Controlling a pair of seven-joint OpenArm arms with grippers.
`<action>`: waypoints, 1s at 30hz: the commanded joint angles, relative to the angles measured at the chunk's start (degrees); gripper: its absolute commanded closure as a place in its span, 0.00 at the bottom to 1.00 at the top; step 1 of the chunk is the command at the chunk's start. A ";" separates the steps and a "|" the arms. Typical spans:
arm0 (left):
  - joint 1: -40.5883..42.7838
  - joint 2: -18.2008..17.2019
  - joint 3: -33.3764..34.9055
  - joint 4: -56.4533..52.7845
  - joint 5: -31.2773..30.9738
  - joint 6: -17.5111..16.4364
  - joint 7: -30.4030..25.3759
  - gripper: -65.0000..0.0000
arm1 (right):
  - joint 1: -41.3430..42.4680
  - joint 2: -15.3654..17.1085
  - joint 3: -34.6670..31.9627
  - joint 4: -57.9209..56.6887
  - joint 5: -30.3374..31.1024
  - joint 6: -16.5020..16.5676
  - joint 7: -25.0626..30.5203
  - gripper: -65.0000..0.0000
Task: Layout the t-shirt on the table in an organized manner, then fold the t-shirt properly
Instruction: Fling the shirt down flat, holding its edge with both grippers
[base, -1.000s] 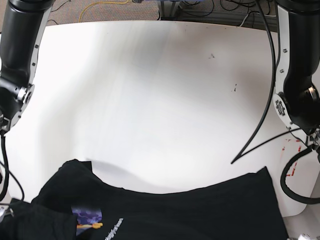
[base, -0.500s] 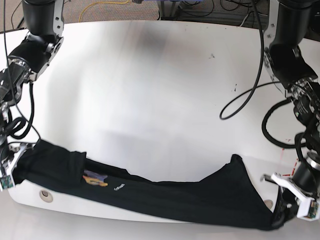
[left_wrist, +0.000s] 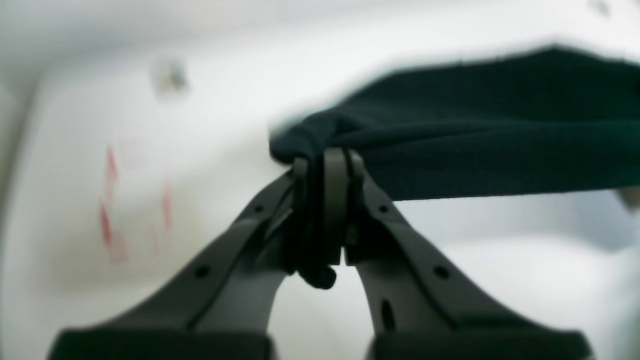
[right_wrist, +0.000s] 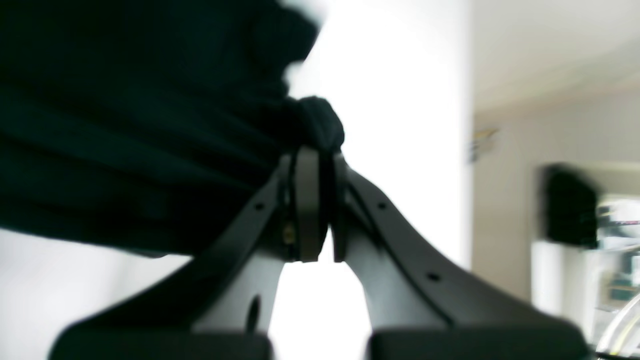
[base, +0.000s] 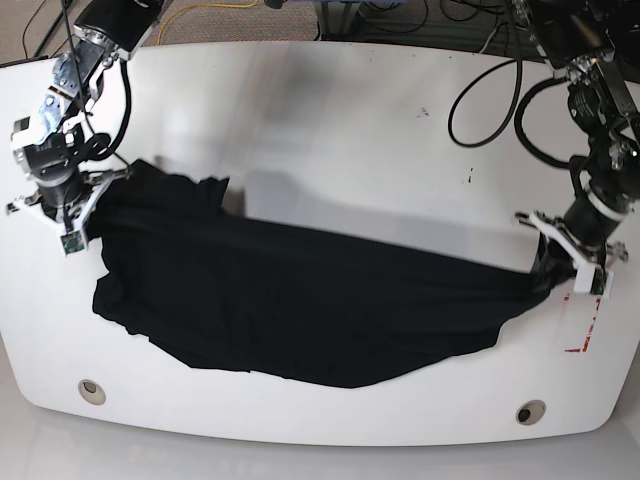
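Observation:
The black t-shirt (base: 300, 305) is stretched above the middle of the white table (base: 330, 110), pulled between both grippers. My left gripper (base: 547, 268) is at the right of the base view, shut on a bunched corner of the t-shirt (left_wrist: 475, 125). In the left wrist view its fingertips (left_wrist: 327, 162) pinch the cloth well above the table. My right gripper (base: 93, 197) is at the left of the base view. It is shut on the opposite end of the t-shirt (right_wrist: 125, 130), with a knob of cloth sticking out past its tips (right_wrist: 313, 160).
A red-outlined rectangle mark (base: 582, 330) sits on the table just in front of the left gripper. Two round grommet holes (base: 91, 390) (base: 529, 411) are near the front edge. Black cables (base: 480, 90) loop over the back right corner.
Both arms have carried the t-shirt from the front edge toward the table's middle. It is now spread wide between the grippers, which have stayed shut on it.

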 joint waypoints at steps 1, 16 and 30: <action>3.31 -0.94 -1.40 1.09 -1.63 0.10 -1.66 1.00 | -2.00 -0.25 0.84 1.09 -0.52 -0.53 1.14 1.00; 25.55 -0.67 -7.64 0.92 -2.15 0.10 -1.66 1.00 | -16.68 -6.14 1.89 1.09 -0.52 -0.53 6.51 1.00; 33.38 -0.58 -8.34 0.30 -1.98 0.10 -1.75 1.00 | -24.42 -11.42 1.89 1.09 -0.52 -0.53 10.99 1.00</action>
